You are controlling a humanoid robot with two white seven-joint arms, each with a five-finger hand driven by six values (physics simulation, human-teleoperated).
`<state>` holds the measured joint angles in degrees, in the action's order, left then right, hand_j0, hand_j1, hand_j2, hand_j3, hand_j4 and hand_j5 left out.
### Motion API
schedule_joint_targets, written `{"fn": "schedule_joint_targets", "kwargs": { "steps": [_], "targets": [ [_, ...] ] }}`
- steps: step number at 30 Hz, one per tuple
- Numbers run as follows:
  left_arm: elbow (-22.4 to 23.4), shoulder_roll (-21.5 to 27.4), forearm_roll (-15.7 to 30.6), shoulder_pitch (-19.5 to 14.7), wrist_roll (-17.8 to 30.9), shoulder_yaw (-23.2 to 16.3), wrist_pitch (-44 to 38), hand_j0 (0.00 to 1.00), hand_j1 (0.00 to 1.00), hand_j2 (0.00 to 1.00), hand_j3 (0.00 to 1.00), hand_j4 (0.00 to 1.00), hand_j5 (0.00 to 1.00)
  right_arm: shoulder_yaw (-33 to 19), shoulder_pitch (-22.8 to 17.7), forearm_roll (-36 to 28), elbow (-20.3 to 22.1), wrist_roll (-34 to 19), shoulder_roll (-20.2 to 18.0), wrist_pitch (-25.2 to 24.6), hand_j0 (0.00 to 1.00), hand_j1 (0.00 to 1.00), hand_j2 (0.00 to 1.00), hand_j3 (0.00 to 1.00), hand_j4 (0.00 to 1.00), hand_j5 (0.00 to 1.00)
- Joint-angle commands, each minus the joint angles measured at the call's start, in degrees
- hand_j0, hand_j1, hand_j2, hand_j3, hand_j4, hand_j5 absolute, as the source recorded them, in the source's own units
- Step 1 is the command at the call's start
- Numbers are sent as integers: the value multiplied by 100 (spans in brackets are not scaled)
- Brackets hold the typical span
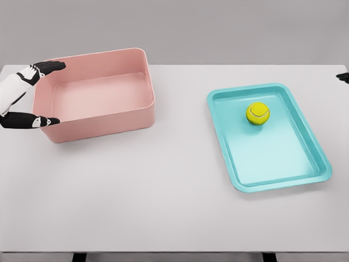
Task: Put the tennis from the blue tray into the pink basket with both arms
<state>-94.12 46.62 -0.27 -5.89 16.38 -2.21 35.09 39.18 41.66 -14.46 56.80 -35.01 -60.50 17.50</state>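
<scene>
the tennis ball (258,113) is lying inside the blue tray (311,183), in its upper half and a little left of the middle, touching none of the rims. the tray is sitting on the right part of the white counter (163,191), and the pink basket (136,117) is standing well apart from it on the left, with nothing inside.

the left hand (34,95) is reaching at the left end of the basket, with its fingers spread apart: the upper fingers are lying over the far corner of the rim and the thumb is pointing along the near corner. it seems to be bracing the basket, but i cannot tell whether it is really pressing on the wall. of the right hand (343,77) only a dark tip is showing at the right edge, so its state is not clear.

the ball is probably light, a bit springy, with a felt skin that is giving good friction. being round, it is likely rolling away easily on the smooth tray floor. i think the best hold is from above, fingers closing around its widest part.
</scene>
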Motion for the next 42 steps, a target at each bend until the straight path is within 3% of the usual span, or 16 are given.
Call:
{"fn": "schedule_joint_targets", "kwargs": {
  "steps": [1, 7, 10, 12, 16, 18, 21, 23, 30, 42],
  "targets": [
    [-1, 13, 45, 0, -3, 1, -9, 100, 100, 100, 100, 100, 100, 19, 26, 469, -107, 1, 222, 42, 100, 100, 100, 100, 100, 100],
    [-1, 5, 36, 0, -3, 1, -9, 100, 100, 100, 100, 100, 100, 46, 580, 1551, -63, 1, 873, 95, 100, 100, 100, 100, 100, 100],
    [-1, 5, 36, 0, -3, 1, -9, 100, 100, 100, 100, 100, 100, 212, 940, 1929, -265, 1, 1163, 95, 100, 100, 100, 100, 100, 100],
    [-1, 5, 18, 0, -3, 1, -9, 100, 100, 100, 100, 100, 100, 468, 1064, 1929, -248, 1, 1347, 113, 100, 100, 100, 100, 100, 100],
    [-1, 5, 10, 0, -3, 1, -9, 100, 100, 100, 100, 100, 100, 511, 1169, 1938, -230, 1, 1514, 262, 100, 100, 100, 100, 100, 100],
    [-1, 5, 10, 0, -3, -8, -9, 100, 100, 100, 100, 100, 100, 863, 1319, 1938, -230, 1, 1629, 306, 100, 100, 100, 100, 100, 100],
    [-1, 5, 1, 0, -3, 1, -9, 100, 100, 100, 100, 100, 100, 1127, 1371, 1938, -230, 1, 1664, 833, 100, 100, 100, 100, 100, 100],
    [-1, 5, 1, 0, -3, 1, -9, 100, 100, 100, 100, 100, 100, 1320, 1371, 1947, -274, 1, 1708, 886, 100, 100, 100, 100, 100, 100],
    [7, 5, -8, 0, -3, 1, -9, 100, 100, 100, 100, 100, 100, 1338, 1398, 1947, -916, 1, 2033, 886, 100, 100, 100, 100, 100, 100],
    [34, 5, -25, 0, -3, 1, -9, 100, 100, 100, 100, 100, 100, 1329, 1407, 1921, -810, 1, 2165, 1071, 100, 100, 100, 100, 100, 100]
  ]
}}
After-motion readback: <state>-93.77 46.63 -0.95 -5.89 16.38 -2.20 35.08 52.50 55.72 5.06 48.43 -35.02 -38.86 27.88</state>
